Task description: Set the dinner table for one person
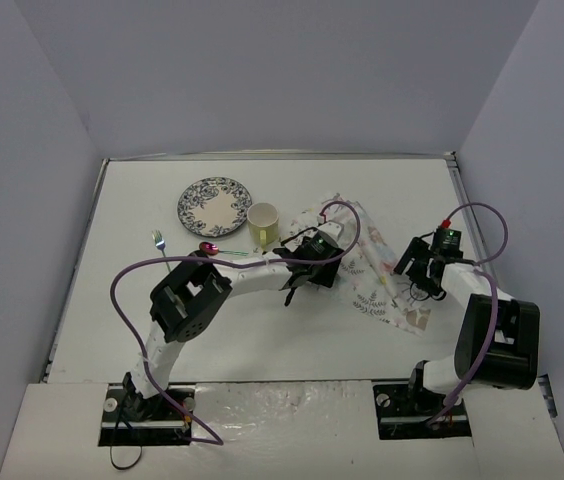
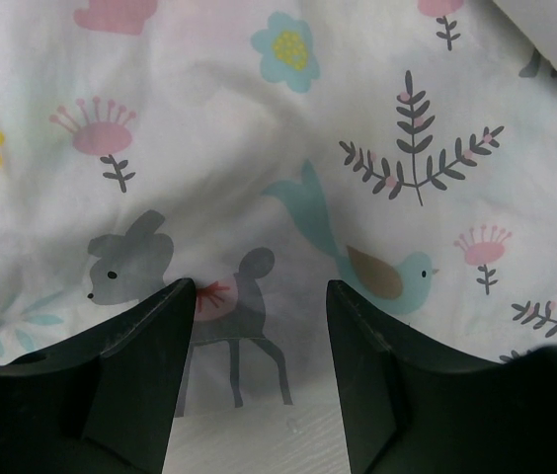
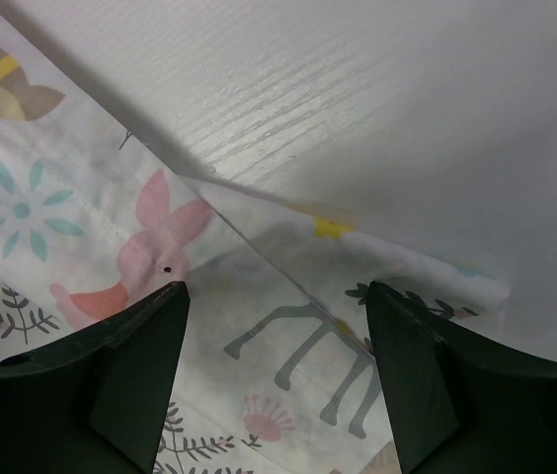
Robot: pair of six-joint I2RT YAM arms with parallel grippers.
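Dinner table [image 1: 247, 340]: bare white top beneath both arms. Left gripper [image 2: 259, 286] half open, empty, low over the crumpled cloth [image 1: 367, 275]. Right gripper [image 3: 277, 286] open wider, empty, a folded cloth edge just ahead, bare top beyond. Likely flattening the cloth; next, pinch an edge and pull outward. Beyond the left gripper, cup [image 1: 263, 222] and plate [image 1: 214, 203] crowd close.
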